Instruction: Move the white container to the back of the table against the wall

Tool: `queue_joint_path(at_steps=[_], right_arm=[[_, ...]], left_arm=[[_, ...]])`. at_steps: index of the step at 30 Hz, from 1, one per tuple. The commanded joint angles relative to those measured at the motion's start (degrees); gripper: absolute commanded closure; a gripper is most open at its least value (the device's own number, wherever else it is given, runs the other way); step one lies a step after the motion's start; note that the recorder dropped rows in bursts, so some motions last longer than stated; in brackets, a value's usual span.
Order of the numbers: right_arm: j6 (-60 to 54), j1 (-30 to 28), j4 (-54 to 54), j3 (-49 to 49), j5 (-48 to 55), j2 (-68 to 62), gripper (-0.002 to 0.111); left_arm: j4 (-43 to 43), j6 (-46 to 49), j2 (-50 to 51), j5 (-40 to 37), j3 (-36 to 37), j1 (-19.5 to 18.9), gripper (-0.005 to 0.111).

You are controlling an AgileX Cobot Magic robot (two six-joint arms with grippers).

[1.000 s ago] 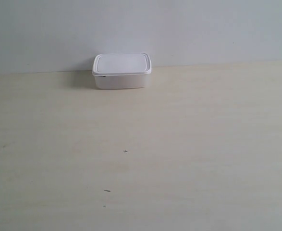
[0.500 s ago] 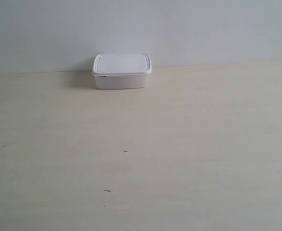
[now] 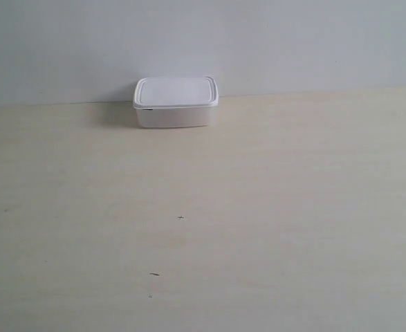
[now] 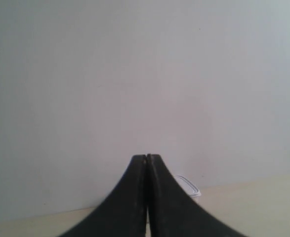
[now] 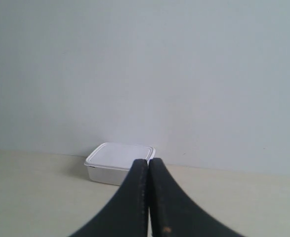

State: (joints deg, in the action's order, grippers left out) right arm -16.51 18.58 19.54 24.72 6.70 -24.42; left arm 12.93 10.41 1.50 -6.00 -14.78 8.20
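Wall (image 3: 272, 41): a plain pale grey-white surface is recorded across the upper part of the exterior view. Most of both wrist views is filled by it as well.

Counter (image 3: 292, 207): pale beige wood-grain. It is seen to meet the wall along a straight seam running across the exterior view.

White container (image 3: 175, 116): it is found at the back of the counter, with its rear edge at the seam with the wall. Whether the wall is actually touched cannot be told. It is placed upright, left of centre in the exterior view, with a long side turned to the camera. Its lid (image 3: 176, 91) is seated flat, the rim slightly overhanging the body. A soft shadow (image 3: 116, 114) is cast on the counter at its exterior-view left side.

Left hand (image 4: 147, 157): the two dark fingers are pressed together with no gap, and nothing is held. The wall is faced, and only one corner of the container is glimpsed past one finger.

Right hand (image 5: 148, 161): the fingers are likewise closed tight against each other, and nothing is gripped. The container is viewed beyond the tips and is not touched by them.

Marks on the counter: a cross-shaped speck (image 3: 181, 218) is noted near mid-counter, and a dash-like speck (image 3: 153, 274) nearer the camera
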Motion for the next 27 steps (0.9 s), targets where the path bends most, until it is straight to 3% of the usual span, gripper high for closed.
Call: queue_joint_path(at_steps=[1,3,10,17,27], right_arm=[[0.1,0.1,0.0,-0.3,-0.5,-0.2,0.108],[0.1,0.1,0.0,-0.3,-0.4,-0.2,0.108],[0.1,0.1,0.1,-0.5,-0.2,-0.2,0.108],[0.1,0.1,-0.2,-6.7,-12.4,0.1,0.108],[0.1,0.1,-8.0,-18.3,-13.7,4.1,0.108]], left_arm=[[0.2,-0.1,-0.1,0.8,0.1,-0.2,0.107],[0.2,-0.2,-0.1,0.5,0.1,-0.2,0.107],[-2.0,2.0,-0.1,-13.5,0.1,-0.2,0.107],[-2.0,-3.6,-0.1,-16.7,0.2,-0.2,0.107],[-2.0,-3.9,-0.1,2.5,9.7,-0.2,0.107]])
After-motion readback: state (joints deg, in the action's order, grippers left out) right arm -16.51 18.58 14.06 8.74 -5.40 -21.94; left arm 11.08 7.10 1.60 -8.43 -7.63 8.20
